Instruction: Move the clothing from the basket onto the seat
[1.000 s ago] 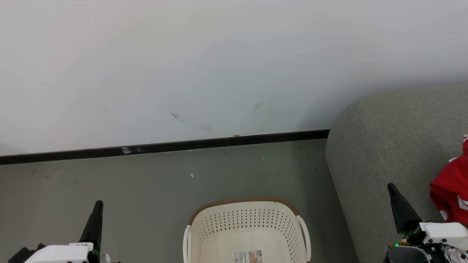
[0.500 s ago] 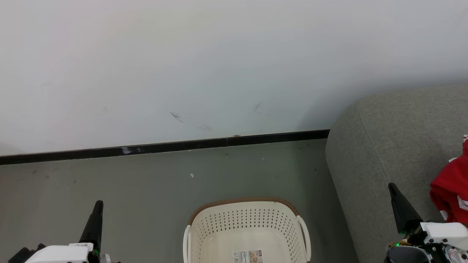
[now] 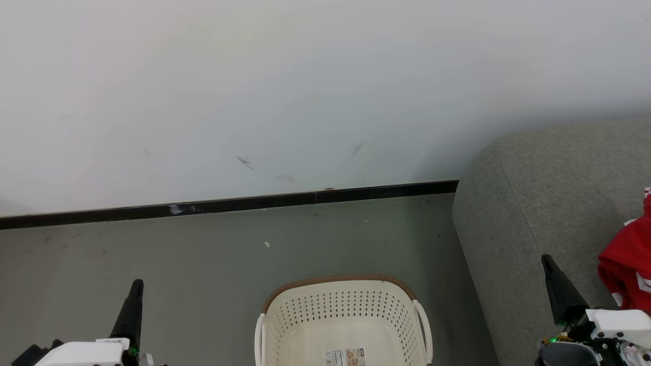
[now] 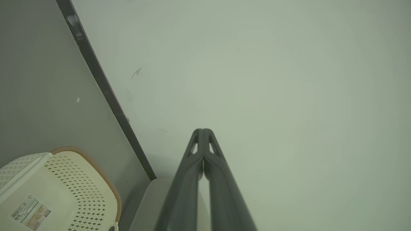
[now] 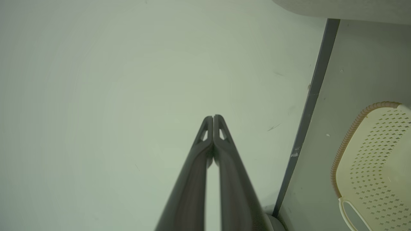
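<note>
Seemingly nothing has shifted in the last second: the left gripper (image 3: 136,284) and the right gripper (image 3: 547,262) both hang shut and empty, fingers pressed together. The basket (image 3: 338,279) shows a bare bottom, while the red clothing (image 3: 628,269) lies on the seat (image 3: 549,193), so the job looks done. The basket's near half is cut off, so a leftover piece may hide there.

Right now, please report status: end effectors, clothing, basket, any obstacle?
Left end effector shut, empty; right end effector shut, empty. Red clothing lies on grey sofa; visible part of laundry basket holds no garment. No obstacle seen.
</note>
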Available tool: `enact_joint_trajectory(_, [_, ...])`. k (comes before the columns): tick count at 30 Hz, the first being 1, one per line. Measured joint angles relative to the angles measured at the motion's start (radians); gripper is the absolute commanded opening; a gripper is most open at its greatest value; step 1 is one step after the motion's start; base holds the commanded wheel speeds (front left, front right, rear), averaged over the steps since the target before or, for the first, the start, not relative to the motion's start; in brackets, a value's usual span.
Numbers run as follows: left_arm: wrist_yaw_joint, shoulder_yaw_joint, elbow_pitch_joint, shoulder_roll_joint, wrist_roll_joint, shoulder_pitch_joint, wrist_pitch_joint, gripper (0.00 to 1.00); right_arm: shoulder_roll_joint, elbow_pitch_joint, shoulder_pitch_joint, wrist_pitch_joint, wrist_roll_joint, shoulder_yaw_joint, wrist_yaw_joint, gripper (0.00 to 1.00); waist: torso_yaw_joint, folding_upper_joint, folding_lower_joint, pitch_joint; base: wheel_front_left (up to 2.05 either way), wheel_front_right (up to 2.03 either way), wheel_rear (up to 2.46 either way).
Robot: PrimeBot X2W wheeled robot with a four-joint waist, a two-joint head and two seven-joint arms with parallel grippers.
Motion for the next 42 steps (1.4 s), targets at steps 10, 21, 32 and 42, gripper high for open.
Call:
enact_joint_trajectory(10, [0.0,0.0,0.001,0.0,0.0,0.0,0.0,0.0,0.0,0.0,0.0,0.001,-0.001,-0.002,0.0,0.0,0.0,0.0,0.0,0.0,0.0,0.0,0.0])
enact_joint_trajectory(21, [0.0,0.001,0.002,0.0,0.0,0.0,0.0,0.0,0.001,0.0,0.0,0.001,-0.001,-0.003,0.0,0.0,0.0,0.0,0.0,0.0,0.0,0.0,0.0])
enact_joint_trajectory(32, [0.0,0.001,0.004,0.0,0.0,0.0,0.003,0.0,0.001,0.001,0.0,0.001,-0.001,-0.005,0.0,0.0,0.0,0.0,0.0,0.0,0.0,0.0,0.0])
enact_joint_trajectory(42, [0.0,0.001,0.004,-0.001,0.0,-0.001,0.007,0.0,0.002,0.001,0.0,0.009,-0.001,-0.005,0.0,0.0,0.0,0.0,0.0,0.0,0.0,0.0,0.0])
